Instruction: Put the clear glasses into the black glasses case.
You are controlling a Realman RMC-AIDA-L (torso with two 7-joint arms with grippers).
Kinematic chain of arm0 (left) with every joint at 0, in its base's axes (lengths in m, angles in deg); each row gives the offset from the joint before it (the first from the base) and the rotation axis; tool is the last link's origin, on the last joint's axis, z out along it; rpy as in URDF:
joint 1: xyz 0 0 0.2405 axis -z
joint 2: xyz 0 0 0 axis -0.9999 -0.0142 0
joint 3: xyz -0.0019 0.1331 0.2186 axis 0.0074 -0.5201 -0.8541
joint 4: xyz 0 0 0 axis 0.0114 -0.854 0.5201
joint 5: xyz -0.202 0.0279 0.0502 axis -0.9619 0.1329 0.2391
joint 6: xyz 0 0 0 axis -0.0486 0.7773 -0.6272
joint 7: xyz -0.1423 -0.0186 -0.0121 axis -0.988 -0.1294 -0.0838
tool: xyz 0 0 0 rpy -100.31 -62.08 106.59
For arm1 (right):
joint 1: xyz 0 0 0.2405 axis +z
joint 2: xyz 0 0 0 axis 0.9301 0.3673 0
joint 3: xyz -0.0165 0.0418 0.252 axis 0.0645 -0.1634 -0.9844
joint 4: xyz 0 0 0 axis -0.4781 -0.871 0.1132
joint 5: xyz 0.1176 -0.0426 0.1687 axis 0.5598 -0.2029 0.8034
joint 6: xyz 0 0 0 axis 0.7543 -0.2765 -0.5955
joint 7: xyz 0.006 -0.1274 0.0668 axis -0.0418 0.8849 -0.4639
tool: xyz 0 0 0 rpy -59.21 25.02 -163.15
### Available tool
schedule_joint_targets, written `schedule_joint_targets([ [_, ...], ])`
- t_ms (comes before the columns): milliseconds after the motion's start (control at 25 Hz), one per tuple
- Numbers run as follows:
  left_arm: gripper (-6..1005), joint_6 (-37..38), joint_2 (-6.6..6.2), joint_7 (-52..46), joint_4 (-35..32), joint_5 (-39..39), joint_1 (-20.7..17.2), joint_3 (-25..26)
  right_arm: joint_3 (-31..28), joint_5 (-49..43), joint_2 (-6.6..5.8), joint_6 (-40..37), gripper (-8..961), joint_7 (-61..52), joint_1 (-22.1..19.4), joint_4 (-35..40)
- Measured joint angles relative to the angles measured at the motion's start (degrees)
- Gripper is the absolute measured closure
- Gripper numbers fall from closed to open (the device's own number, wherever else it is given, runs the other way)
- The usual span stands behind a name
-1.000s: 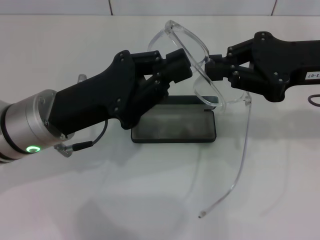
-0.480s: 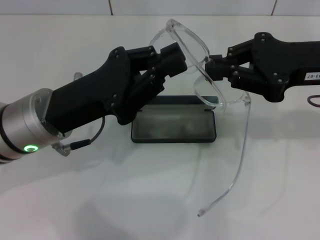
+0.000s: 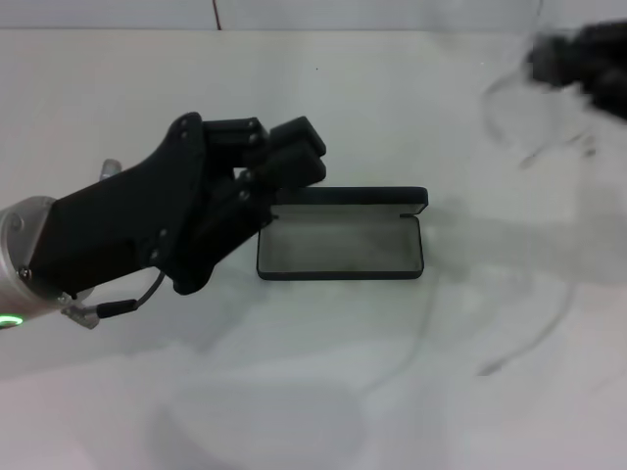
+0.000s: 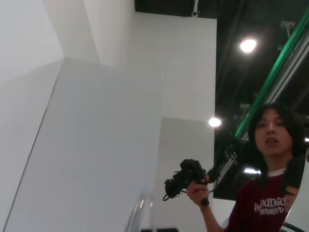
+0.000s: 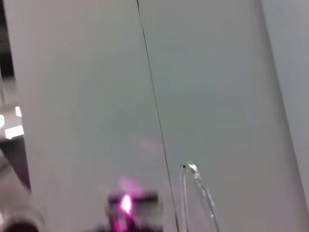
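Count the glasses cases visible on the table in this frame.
1. The black glasses case lies open at mid-table, beside the left gripper. The right gripper, blurred at the far right, carries the clear glasses. No other case shows.

A slim matte black rectangular glasses case lies open on the white table, grey lining upward. The left gripper hangs just beside the case's left end, holding nothing. At the far right corner the right gripper shows as a dark blur, with the clear plastic glasses smeared beneath it.
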Motion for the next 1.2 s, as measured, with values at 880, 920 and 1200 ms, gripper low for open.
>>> schedule_joint_targets([
  [880,886,-0.48,1.13,4.91,0.21,-5.77,7.96,-22.83,-4.10,27.52,0.62,-10.21,885,25.70,5.15,-30.39],
  [920,886,-0.50,1.13,4.99,0.18,-6.42,7.84,-22.90,-3.25,27.47,0.61,-9.76,885,26.24,5.47,-30.48],
  [1200,886,-1.11,1.25,5.66,0.48,-10.65,8.06,-23.18,5.00,27.96,0.90,-7.01,885,32.23,8.52,-33.78],
])
